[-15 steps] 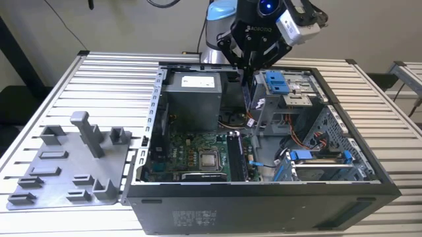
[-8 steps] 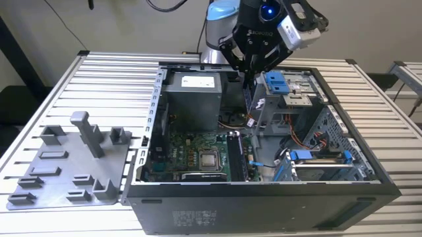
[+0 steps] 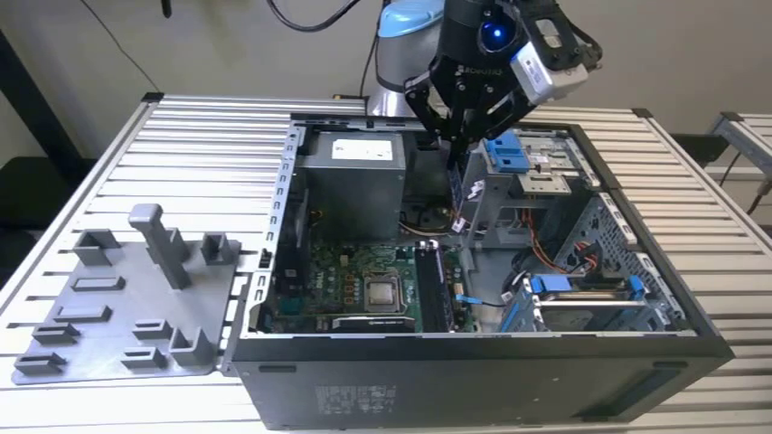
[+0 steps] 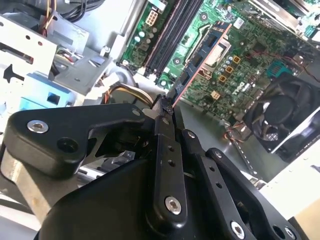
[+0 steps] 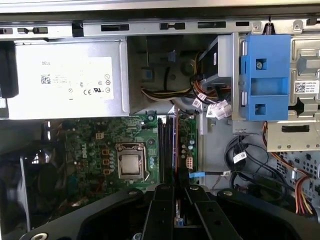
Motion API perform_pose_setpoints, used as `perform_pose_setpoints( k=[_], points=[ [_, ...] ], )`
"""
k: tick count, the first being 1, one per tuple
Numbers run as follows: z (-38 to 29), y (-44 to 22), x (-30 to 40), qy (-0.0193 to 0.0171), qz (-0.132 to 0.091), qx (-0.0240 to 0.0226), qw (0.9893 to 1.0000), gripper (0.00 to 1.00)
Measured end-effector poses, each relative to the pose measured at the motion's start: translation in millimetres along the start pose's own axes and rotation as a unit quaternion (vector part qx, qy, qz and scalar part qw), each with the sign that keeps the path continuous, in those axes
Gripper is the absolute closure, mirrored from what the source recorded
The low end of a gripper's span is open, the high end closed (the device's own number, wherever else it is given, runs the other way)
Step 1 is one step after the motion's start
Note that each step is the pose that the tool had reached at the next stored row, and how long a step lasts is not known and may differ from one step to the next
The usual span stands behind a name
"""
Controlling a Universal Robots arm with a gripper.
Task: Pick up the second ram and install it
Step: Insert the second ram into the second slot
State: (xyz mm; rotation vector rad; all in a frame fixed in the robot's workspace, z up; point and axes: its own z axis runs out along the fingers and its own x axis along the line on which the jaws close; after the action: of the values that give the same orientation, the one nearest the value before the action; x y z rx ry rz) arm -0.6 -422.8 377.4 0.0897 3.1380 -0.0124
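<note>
End effector [image 4: 163,109] grips second ram [image 4: 202,57] over mobo [image 4: 250,65].

Case [image 3: 483,380] on table [image 3: 181,136], holder tray [image 3: 108,334] at the exterior view's left — second ram [image 4: 201,52] above the motherboard [image 3: 343,267]

Plain beige wall [image 3: 241,45] out back, soft even light, slatted aluminium worktop [image 3: 181,154], and another slatted table [image 3: 750,136] past its corner at the exterior view's right.

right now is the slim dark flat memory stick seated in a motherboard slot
No, in the second wrist view the gripper holds the memory stick clear above the green motherboard.
</note>
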Motion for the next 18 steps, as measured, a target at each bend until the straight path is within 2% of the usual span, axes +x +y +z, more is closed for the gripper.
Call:
perform_pose_setpoints(
  k=[9, 18],
  points=[
    [10.1, -0.3, -0.7, -0.0002, 0.0, 0.0007, 1.0, 0.86],
    [21.7, -0.2, -0.7, -0.0025, 0.0, 0.0027, 1.0, 0.86]
  ],
)
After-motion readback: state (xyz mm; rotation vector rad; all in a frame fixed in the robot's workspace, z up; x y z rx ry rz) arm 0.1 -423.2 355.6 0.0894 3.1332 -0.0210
